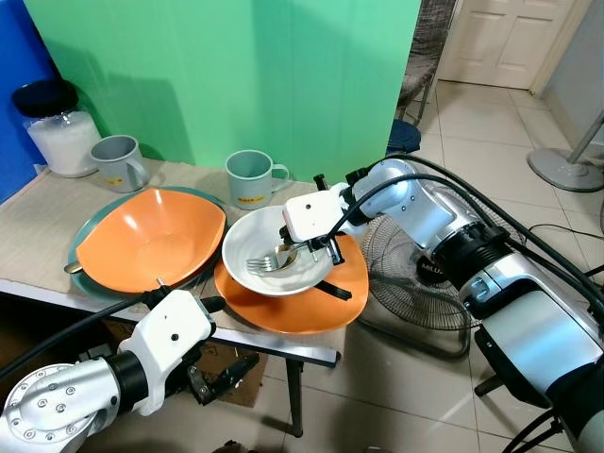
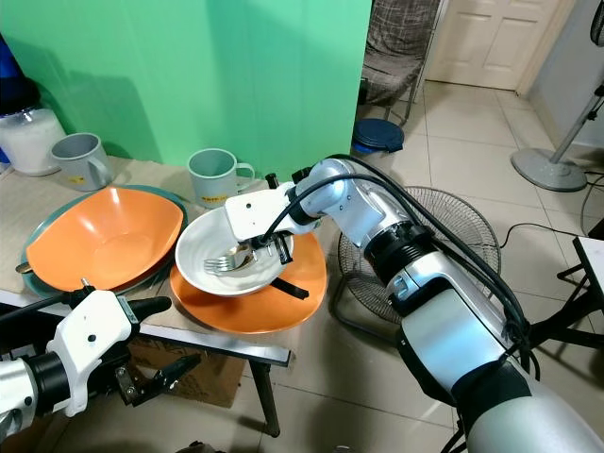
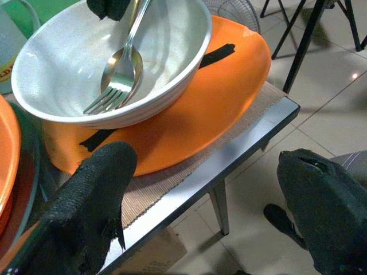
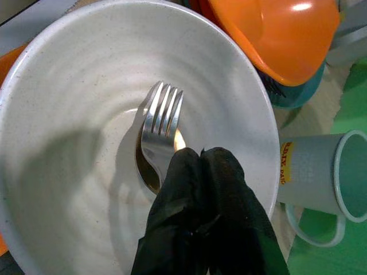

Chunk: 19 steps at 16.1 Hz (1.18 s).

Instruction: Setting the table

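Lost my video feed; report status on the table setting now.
Right pincer shut, empty, over fork and spoon, inside white bowl on orange plate. Left pincer open, just off front table edge. Nothing blocking.

Two mugs [image 1: 253, 177] [image 1: 120, 162], one fork [image 4: 162, 119], one jar [image 1: 58, 129].

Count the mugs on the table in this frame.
2: one grey mug beside the white-filled jar at the back left, one grey-green mug behind the white bowl. Others may be hidden.
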{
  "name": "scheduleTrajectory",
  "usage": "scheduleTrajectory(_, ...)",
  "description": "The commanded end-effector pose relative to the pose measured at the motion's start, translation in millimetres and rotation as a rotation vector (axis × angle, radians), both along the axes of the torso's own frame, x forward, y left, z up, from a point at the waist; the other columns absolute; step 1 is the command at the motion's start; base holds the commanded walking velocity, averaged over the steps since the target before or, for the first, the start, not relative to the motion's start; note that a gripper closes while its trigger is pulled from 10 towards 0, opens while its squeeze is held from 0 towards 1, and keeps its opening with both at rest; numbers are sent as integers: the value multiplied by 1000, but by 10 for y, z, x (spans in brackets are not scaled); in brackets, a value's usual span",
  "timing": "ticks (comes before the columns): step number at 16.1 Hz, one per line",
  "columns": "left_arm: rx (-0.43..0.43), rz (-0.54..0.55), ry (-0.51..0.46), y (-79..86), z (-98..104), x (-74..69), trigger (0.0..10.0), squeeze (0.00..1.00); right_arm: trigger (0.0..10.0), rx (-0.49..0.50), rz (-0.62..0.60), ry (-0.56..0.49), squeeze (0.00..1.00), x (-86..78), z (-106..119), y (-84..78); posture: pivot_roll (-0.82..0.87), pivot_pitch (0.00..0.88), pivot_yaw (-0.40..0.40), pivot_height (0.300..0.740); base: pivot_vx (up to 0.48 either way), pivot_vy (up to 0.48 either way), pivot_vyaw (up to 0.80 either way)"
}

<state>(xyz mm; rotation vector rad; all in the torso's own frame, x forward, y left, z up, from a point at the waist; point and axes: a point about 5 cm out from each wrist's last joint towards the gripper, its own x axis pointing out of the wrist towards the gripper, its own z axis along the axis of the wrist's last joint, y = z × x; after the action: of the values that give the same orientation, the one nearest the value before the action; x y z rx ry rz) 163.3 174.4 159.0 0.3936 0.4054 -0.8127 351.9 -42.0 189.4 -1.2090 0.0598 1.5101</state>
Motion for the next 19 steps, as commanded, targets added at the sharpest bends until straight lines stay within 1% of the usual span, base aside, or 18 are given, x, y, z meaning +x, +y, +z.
scheduleTrajectory(1, 3, -12, -13, -24, 14, 3, 10000, 0, 10000, 10, -15, -28, 482, 37, 94, 5, -40, 0, -1, 740, 0, 0, 0)
scheduleTrajectory(2, 2, -14, -12, -32, 9, 7, 10000, 0, 10000, -15, -16, -24, 1000, 37, 63, -7, -40, 0, -2, 740, 0, 0, 0)
scheduleTrajectory(3, 0, -16, -13, -36, 9, 11, 10000, 0, 10000, -36, -15, -22, 1000, 34, 46, -22, -39, 0, -3, 740, 0, 0, 0)
scheduleTrajectory(6, -2, -14, -13, -36, 8, 15, 10000, 0, 10000, -59, -16, -14, 1000, 26, 34, -40, -40, 0, -3, 740, 0, 0, 0)
scheduleTrajectory(9, -3, -10, -17, -26, 14, 25, 10000, 0, 10000, -94, -41, -22, 1000, 36, -63, -71, -42, 0, 2, 740, 0, 0, 0)
scheduleTrajectory(11, -3, -12, -19, -24, 19, 30, 10000, 0, 10000, -76, -78, -42, 1000, 55, -108, -39, -44, 0, 3, 740, 0, 0, 0)
scheduleTrajectory(12, -2, -14, -21, -25, 24, 38, 10000, 0, 10000, -70, -97, -48, 0, 65, -132, -4, -44, 0, 6, 740, 0, 0, 0)
scheduleTrajectory(14, -4, -18, -25, -30, 31, 47, 10000, 0, 10000, -79, -114, -54, 0, 71, -166, 27, -44, 0, 6, 740, 0, 0, 0)
scheduleTrajectory(15, -7, -21, -26, -37, 38, 45, 10000, 0, 10000, -105, -105, -60, 0, 67, -191, 27, -41, 0, 8, 740, 0, 0, 0)
scheduleTrajectory(16, -9, -25, -23, -38, 40, 36, 10000, 0, 8784, -123, -89, -48, 0, 52, -210, 22, -40, 0, 10, 740, 0, 0, 0)
scheduleTrajectory(18, -8, -28, -21, -34, 40, 32, 10000, 0, 8039, -143, -76, -40, 0, 43, -217, 9, -39, 0, 12, 740, 0, 0, 0)
scheduleTrajectory(19, -7, -30, -20, -32, 42, 34, 10000, 0, 8235, -157, -72, -40, 0, 43, -223, -4, -39, 0, 14, 740, 0, 0, 0)
